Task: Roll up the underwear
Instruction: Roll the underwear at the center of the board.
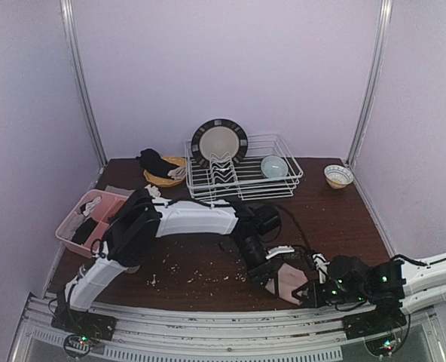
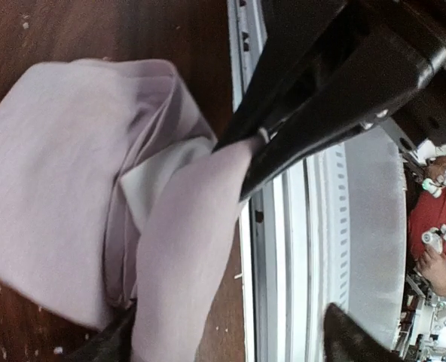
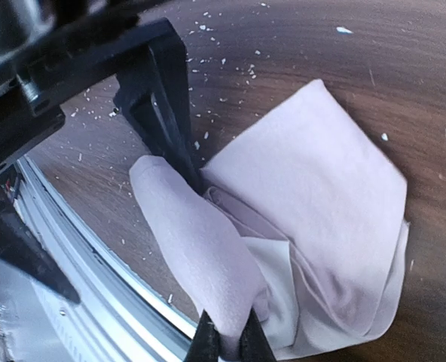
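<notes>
At the near edge of the table (image 1: 336,219), just beside the metal rail (image 1: 208,326), I find the underwear (image 1: 287,283). It is pale pink and partly folded over itself, with one flap lifted into a loose roll. The right gripper (image 3: 230,343) is pressed together on that lifted flap, pinching the cloth between its fingertips. The left gripper (image 2: 234,339) hovers over the same garment with its fingers spread wide, and I see nothing held between them. In the right wrist view one of its fingers reaches down to the crease beside the roll; I cannot tell whether it touches.

Pale crumbs (image 1: 200,275) lie scattered on the wood left of the garment. Farther back on the left stands a pink bin (image 1: 95,204) holding dark items. At the back, a wire rack (image 1: 283,185) holds an upright plate (image 1: 219,142) and a small bowl (image 1: 274,166). To its left a basket (image 1: 166,179) carries dark cloth (image 1: 155,161). To its right a second bowl (image 1: 338,176) stands on the table.
</notes>
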You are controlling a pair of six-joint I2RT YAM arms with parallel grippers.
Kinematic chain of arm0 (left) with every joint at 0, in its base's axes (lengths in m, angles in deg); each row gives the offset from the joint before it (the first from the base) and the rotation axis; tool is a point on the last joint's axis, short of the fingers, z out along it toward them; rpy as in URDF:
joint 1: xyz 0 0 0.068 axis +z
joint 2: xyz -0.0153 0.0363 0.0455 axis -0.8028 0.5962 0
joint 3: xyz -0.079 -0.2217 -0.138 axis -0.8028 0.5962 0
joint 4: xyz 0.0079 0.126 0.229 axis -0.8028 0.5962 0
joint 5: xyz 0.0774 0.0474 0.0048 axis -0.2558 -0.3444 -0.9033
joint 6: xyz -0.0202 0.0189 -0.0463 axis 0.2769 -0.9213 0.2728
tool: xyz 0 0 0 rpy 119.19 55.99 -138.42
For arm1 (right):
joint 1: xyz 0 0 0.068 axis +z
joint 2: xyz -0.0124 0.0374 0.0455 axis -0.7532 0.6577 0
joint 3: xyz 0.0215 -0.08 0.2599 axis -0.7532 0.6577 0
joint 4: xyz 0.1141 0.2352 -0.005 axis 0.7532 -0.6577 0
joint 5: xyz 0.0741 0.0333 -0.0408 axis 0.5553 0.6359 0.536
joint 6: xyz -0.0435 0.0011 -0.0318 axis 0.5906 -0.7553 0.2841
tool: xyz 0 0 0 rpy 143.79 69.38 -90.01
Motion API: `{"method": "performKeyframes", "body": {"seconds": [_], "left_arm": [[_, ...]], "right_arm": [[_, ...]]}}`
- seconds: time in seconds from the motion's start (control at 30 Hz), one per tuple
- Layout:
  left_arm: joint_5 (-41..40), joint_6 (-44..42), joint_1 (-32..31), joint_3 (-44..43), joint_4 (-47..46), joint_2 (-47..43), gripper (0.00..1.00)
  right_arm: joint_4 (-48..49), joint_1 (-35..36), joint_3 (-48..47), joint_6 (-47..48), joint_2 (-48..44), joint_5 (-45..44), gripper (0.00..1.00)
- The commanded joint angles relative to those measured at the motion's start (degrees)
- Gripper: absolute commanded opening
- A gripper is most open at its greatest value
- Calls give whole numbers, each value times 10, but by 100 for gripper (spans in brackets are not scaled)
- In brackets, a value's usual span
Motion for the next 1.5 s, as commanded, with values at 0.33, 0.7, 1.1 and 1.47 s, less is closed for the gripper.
{"method": "performKeyframes", "body": {"seconds": [0.33,0.7,1.1,1.47], "left_arm": [[-407,73,-1,402,-465,-288,98],[-380,-300,-95,561,-810,-297,97],[-350,-411,-105,433,-683,-196,55],[-346,-441,-105,334,-565,-130,45]], "right_arm": [[-111,-21,40,-151,-87,-19,0],[-145,-50,63,-203,-109,-13,0],[-199,-59,75,-215,-168,-3,0],[-225,-59,77,-213,-204,3,0]]}}
